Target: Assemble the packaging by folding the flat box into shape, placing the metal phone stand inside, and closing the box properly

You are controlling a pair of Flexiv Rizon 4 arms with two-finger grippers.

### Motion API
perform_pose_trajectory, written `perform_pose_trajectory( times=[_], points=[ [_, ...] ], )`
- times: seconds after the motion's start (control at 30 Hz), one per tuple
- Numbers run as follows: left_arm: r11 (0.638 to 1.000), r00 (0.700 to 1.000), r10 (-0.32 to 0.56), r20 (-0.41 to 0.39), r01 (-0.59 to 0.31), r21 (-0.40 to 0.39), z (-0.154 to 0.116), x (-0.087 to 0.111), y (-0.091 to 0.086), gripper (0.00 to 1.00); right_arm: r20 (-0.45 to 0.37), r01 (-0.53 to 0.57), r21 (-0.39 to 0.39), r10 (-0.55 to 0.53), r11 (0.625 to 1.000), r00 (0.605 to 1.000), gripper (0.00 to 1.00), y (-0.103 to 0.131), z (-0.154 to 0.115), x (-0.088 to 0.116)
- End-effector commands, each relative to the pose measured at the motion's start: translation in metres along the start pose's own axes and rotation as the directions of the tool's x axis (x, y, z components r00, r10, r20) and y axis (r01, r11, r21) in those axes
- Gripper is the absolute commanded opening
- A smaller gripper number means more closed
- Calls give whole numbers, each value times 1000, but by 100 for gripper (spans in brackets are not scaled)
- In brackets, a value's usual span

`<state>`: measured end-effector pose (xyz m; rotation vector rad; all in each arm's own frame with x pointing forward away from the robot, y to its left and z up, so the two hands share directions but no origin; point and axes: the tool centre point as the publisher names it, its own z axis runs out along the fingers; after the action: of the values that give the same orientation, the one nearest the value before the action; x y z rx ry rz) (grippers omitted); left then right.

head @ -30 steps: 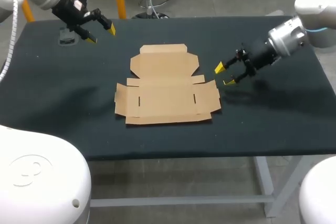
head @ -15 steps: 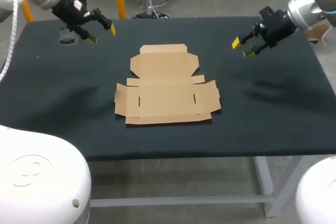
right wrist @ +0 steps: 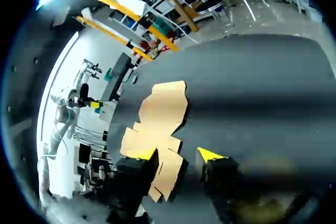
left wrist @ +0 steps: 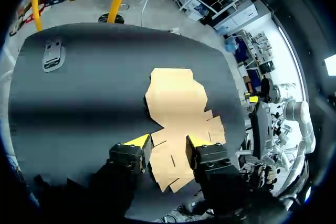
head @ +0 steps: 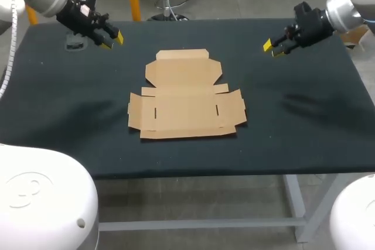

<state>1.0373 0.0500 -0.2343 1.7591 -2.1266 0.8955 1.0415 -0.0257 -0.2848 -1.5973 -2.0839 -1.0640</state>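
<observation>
In the middle of the dark surface (head: 304,127), shows the flat box (head: 186,95) lying fully unfolded: tan cardboard, side flaps spread to left and right, the tabbed lid panel toward the far edge, two short slits in the near panel. Touches neither gripper.

Over the far left part of the surface, holds the left gripper (head: 111,38) in the air, well apart from the box, its yellow-tipped fingers (left wrist: 139,141) spread with nothing between them. From the left wrist, looks out between those fingers onto the box ahead.

At the far left corner, has the grey phone stand (left wrist: 52,56) lying on the surface, partly hidden behind the left gripper in the head view and well apart from the box.

Over the far right part of the surface, holds the right gripper (head: 272,48) aloft, likewise clear of the box, fingers apart and empty. From the right wrist, shows the box ahead of the gripper and a little to one side.
</observation>
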Motion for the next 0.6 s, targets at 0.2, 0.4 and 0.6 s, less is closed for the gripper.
perform_pose_trajectory(
  times=[0.2, 0.4, 0.6],
  points=[
    [997, 998, -56, 43, 54, 51, 4, 2, 29, 0, -9, 9, -1, -9, 1000, 1000, 0, -1, 15, 2],
    [996, 990, -74, 117, 68, 57, 15, 0, 41, 0, -15, 33, 17, -33, 999, 999, 0, 0, 27, 1],
    [996, 991, -75, 109, 71, 46, 18, -2, 41, 0, -34, 7, 33, -6, 999, 999, 0, 0, 32, -2]
  ],
)
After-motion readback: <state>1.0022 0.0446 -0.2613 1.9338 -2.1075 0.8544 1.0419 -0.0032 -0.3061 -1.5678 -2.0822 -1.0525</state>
